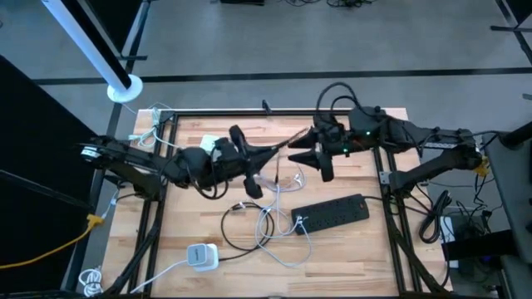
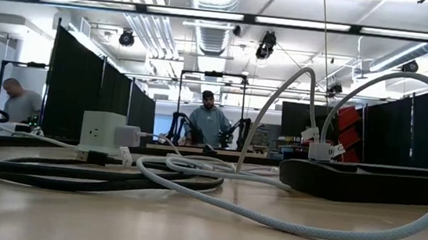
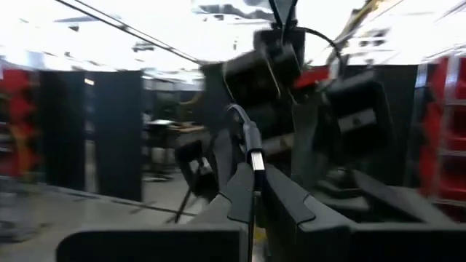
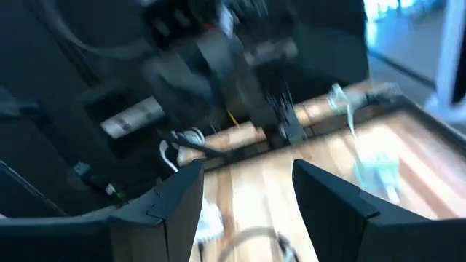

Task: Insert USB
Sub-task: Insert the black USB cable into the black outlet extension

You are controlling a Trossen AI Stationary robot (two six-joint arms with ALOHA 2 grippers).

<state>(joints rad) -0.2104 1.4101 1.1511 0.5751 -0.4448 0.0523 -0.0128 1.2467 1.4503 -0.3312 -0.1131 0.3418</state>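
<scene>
My left gripper point(image 1: 270, 155) hangs above the middle of the wooden table point(image 1: 366, 174), shut on a USB plug point(image 3: 255, 149). A thin cable point(image 3: 234, 114) curls away beyond the plug. My right gripper point(image 1: 304, 152) faces it from the right at about the same height. In the right wrist view this gripper point(image 4: 247, 196) is open, with table and a cable showing between the fingers. A black power strip point(image 1: 332, 212) lies flat on the table, nearer the front edge. A white plug point(image 2: 323, 151) sticks into its top. Neither gripper shows in the low view. My left gripper pinches the USB plug's metal end between its two fingers point(image 3: 237, 191). The plug's far end sticks out past the fingertips. The fingers lie along the plug and point roughly level toward the table's right side. The plug is lifted clear of the table.
Loose white cables point(image 1: 274, 218) and a black cord point(image 1: 237, 220) coil on the table in front of the grippers. A white charger block point(image 1: 200, 256) lies near the front left. People stand in the room beyond the table point(image 2: 209, 123).
</scene>
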